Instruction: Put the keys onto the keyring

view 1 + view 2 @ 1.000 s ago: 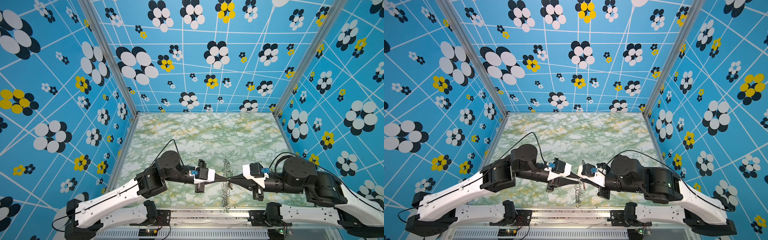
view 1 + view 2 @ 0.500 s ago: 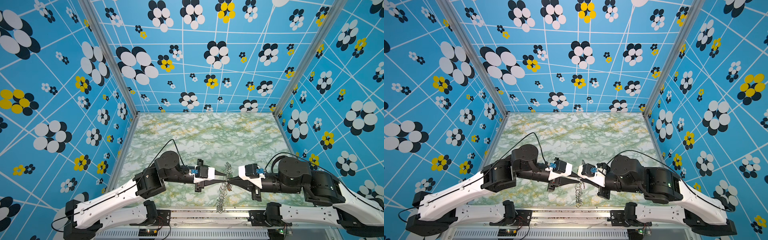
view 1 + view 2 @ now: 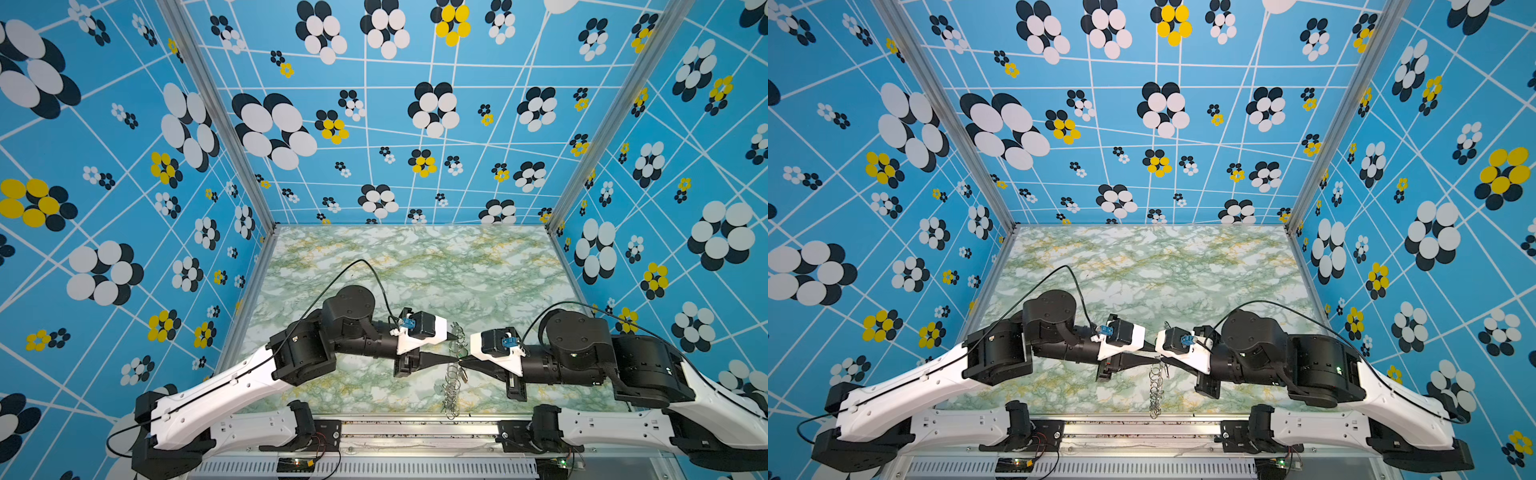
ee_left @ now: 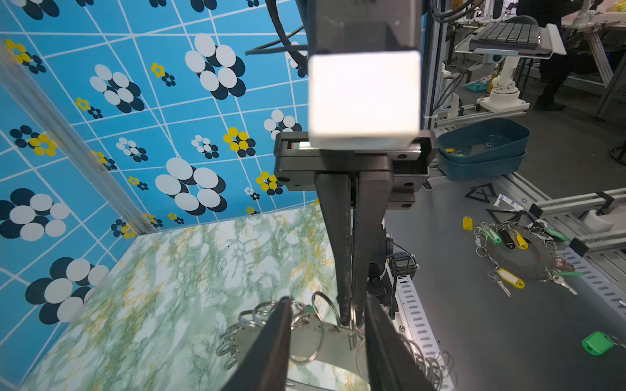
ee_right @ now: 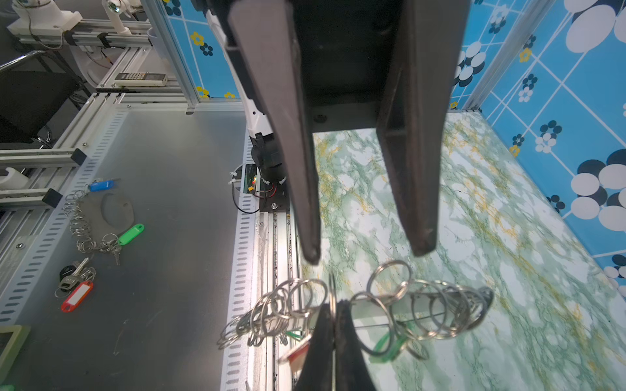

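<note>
You're in a robotics lab: your marble-print bench (image 3: pixel 415 266) sits boxed in by blue flower-print panels (image 3: pixel 374 124) on aluminium posts (image 3: pixel 221 124). Past the open side, the left wrist view catches a keyboard (image 4: pixel 508 34) on a stand, stacked blue bins (image 4: pixel 484 162) and more extrusion rails (image 4: pixel 572 203).

The keyring (image 4: pixel 328 343), a flat grey plate fringed with silver wire rings, hangs edge-on in the air, one ring pinched in the right gripper (image 5: pixel 333 308). A green key tag (image 5: pixel 386 342) and a red key tag (image 5: pixel 298 355) show among its rings.
</note>
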Robot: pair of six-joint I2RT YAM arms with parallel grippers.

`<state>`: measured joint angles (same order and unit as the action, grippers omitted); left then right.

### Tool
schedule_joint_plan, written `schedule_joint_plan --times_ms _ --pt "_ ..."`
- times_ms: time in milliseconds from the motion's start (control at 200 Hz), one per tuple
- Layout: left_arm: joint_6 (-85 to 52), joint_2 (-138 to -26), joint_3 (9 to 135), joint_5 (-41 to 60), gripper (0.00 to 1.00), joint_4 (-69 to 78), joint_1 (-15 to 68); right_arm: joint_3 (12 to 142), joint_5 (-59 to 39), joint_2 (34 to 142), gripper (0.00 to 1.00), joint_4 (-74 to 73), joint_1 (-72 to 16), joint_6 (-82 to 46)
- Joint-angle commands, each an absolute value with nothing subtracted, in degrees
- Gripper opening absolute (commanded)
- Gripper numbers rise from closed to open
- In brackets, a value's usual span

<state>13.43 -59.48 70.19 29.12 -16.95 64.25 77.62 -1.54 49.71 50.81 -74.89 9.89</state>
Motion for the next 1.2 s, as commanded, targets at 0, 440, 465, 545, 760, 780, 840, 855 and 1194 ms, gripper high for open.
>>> schedule_joint_plan --times_ms 0,440,465,545,760,780,840,855,1194 --pt "13.18 -60.11 72.19 30.25 0.27 -20.98 65.04 79.28 0.21 49.49 0.00 50.65 -74.62 10.46" --pt "14.85 -61.55 73.38 28.14 0.19 -22.66 66.97 79.17 1.41 49.22 0.00 50.41 -74.18 10.42" --pt "14.85 -61.59 73.26 28.00 0.19 -22.60 67.04 79.22 1.38 49.17 0.00 50.33 -74.18 10.37" --pt "15.02 -61.70 73.08 27.48 0.19 -22.67 67.11 79.28 1.27 49.18 0.00 50.13 -74.17 10.38" --pt "15.55 -61.36 72.03 25.39 0.20 -21.37 67.32 79.25 0.88 49.22 0.00 49.81 -74.18 10.32" --pt "15.63 -61.32 71.96 24.98 0.21 -21.24 67.41 79.26 0.79 49.25 0.00 49.71 -74.18 10.35" --pt "15.72 -60.84 71.30 24.28 0.21 -20.33 67.41 79.22 0.55 49.27 0.00 49.64 -74.18 10.27" --pt "15.73 -60.71 71.12 24.14 0.21 -20.12 67.45 79.16 0.49 49.23 0.00 49.60 -74.18 10.21" --pt "14.95 -60.99 70.22 25.48 0.19 -18.86 67.68 78.72 1.32 48.61 0.00 48.63 -74.18 10.15"
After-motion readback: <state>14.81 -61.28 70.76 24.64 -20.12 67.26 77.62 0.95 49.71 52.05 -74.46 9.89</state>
